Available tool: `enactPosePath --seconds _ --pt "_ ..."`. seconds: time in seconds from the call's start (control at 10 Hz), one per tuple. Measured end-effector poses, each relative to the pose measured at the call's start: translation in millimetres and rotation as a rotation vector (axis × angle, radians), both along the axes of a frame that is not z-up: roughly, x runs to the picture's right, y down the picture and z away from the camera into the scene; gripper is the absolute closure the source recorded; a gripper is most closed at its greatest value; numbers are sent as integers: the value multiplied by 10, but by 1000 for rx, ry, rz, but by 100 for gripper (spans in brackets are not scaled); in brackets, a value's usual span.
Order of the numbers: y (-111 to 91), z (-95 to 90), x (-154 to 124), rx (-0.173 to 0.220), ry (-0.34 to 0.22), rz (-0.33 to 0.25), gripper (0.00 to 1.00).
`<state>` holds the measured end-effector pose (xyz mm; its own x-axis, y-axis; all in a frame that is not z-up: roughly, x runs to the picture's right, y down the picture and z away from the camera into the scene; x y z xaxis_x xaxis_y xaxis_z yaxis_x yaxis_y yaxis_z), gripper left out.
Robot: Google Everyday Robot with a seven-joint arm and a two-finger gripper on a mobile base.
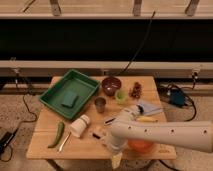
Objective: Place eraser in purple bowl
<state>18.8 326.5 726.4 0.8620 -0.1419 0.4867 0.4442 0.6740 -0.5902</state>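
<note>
Camera view, single frame.

- Wooden table (45,146) fills the middle and lower part of the frame.
- White arm (165,134) enters from the lower right edge, runs left across the front of the table and bends downward at lower centre.
- Gripper (116,160) sits at the bottom centre of the frame, at the table's front edge, below the bend of the arm. Whether it is open or closed: cannot tell.
- Eraser (99,133) lies flat on the table at lower centre. It is between the white cup (80,125) on its left and the arm's bend on its right, up and left of the gripper. Contact with the arm: cannot tell.
- Purple bowl (111,85) stands upright at the upper centre of the table, well apart from the eraser.
- Metal cup (100,104) stands between the bowl and the eraser.
- Light-green cup (120,96) stands just to the lower right of the purple bowl.
- Green tray (56,89) is on the upper left of the table, with a green sponge (69,99) lying inside it.
- The white cup lies on its side.
- Long green vegetable (57,134) lies at the lower left of the table, with a thin utensil (64,142) just beside it.
- Orange bowl (141,146) is at the lower right of the table, partly hidden by the arm.
- Blue cloth (149,107) lies on the right side of the table.
- Dark clustered item (135,90) sits at the upper right of the table; its kind is not clear.
</note>
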Motion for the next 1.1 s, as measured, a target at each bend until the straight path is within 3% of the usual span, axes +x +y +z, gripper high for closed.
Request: enactPosePath --seconds 0.4,0.7,1.1 --pt "-232 -38 161 28 17 45 20" --pt "-515 -78 207 36 1 133 20" --pt "-722 147 96 23 5 224 20"
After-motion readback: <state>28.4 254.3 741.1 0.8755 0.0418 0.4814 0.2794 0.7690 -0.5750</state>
